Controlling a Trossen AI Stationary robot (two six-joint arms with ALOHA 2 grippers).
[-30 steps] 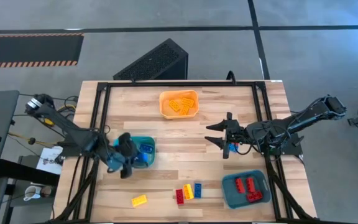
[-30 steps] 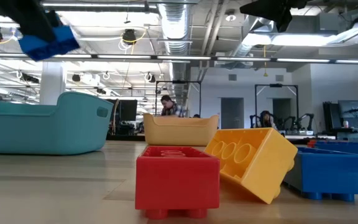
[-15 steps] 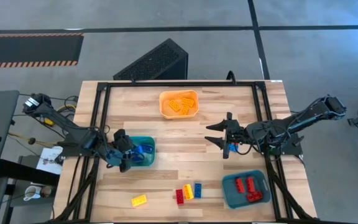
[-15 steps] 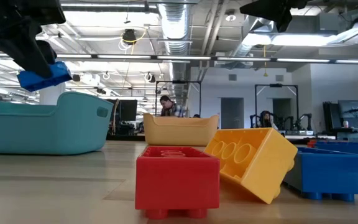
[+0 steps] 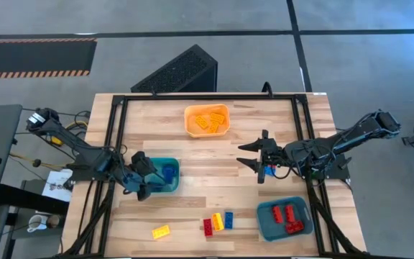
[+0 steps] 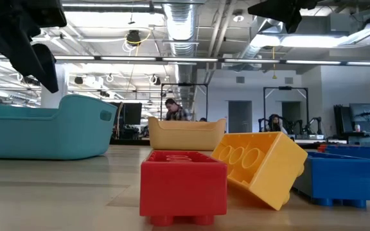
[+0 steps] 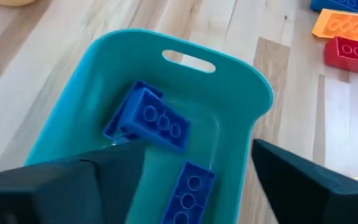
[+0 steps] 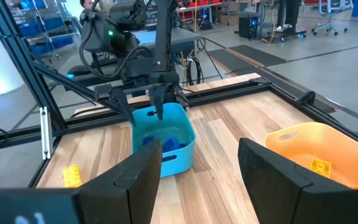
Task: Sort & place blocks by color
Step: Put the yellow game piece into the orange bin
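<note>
Blocks: blue bricks [image 7: 157, 119] lie in the teal bin [image 5: 169, 164], yellows in the orange bin [image 5: 207, 119], reds in the right-hand bin [image 5: 286, 219].
Left gripper [image 5: 146, 185]: fingers spread, empty, above the teal bin.
Right gripper [image 5: 259, 157]: parted, empty, mid-table.
Remaining: six loose blocks (two red, yellow, two blue [image 5: 228, 219], plus a lone yellow [image 5: 161, 232]).
Orientation: lone yellow's long axis runs roughly across the table.

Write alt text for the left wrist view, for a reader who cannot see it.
Three blue blocks lie inside a teal bin on a wooden table, seen past the left end effector, whose two dark fingers stand open and empty above the bin. Beyond the bin, a red block, an orange-yellow one and a blue one sit on the table.
</note>
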